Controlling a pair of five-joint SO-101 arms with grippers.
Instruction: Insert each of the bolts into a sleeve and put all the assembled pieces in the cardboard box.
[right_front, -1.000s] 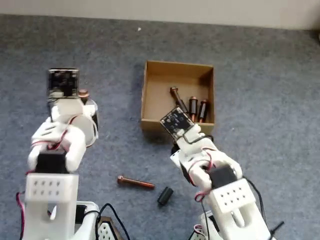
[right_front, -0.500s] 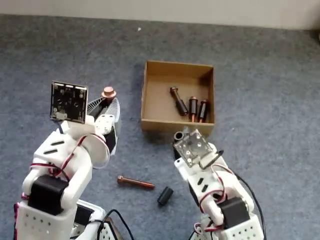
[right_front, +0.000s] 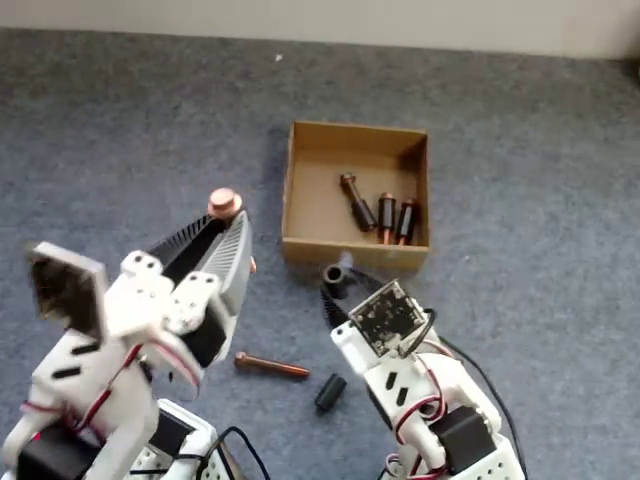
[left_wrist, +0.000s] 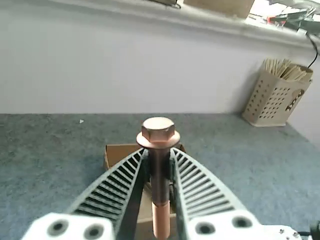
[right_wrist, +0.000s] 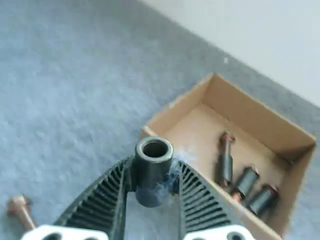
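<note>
Bolt and sleeve are each held in the air and not yet joined.

The left gripper (left_wrist: 159, 152) is clamped on the shank of a copper bolt (left_wrist: 158, 131), with its head just past the fingertips. The right gripper (right_wrist: 153, 172) is closed on a black sleeve (right_wrist: 153, 150), with its open bore facing the wrist camera, just in front of the cardboard box (right_front: 357, 131). The box holds 3 assembled pieces (right_front: 385, 215). 1 loose bolt (right_front: 272, 365) and 1 loose sleeve (right_front: 330, 391) lie near each other on the carpet (right_front: 520, 180). The 2 held parts are apart and look out of line. If they meet tilted, the bolt tip would likely catch the sleeve rim. The push could then twist either part in the ribbed fingers and drop it. How much free shank is left for insertion cannot be told.
</note>
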